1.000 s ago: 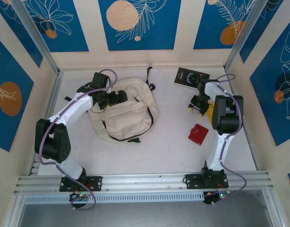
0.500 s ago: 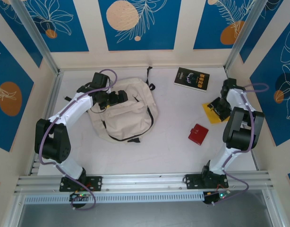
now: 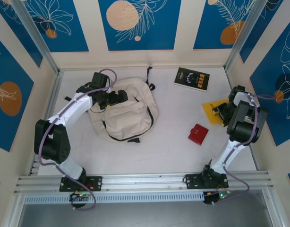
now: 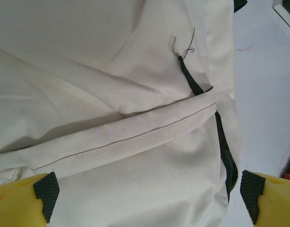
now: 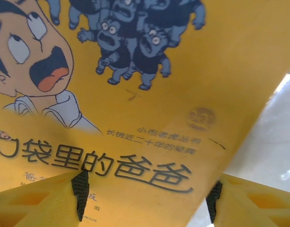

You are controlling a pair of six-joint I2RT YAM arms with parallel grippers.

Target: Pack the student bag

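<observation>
The student bag (image 3: 128, 118) is a cream canvas backpack with black zipper lines, lying flat at centre left. My left gripper (image 3: 117, 98) hovers over its upper part. In the left wrist view it (image 4: 149, 189) is open, the pads (image 4: 46, 189) wide apart with cream bag fabric (image 4: 135, 156) and a folded seam below them. My right gripper (image 3: 224, 111) is at the right wall over a yellow comic book (image 3: 212, 109). The right wrist view has it (image 5: 147, 196) open, straddling the book's cover (image 5: 149, 94) without closing on it.
A black book (image 3: 191, 79) lies at the back right. A small red case (image 3: 198, 134) sits right of centre. The white table (image 3: 173, 151) has free room in front of the bag. Walls close the table in on three sides.
My right arm swung from beside the black book out to the right wall and now sits over the yellow book. The left arm and bag have not moved.
</observation>
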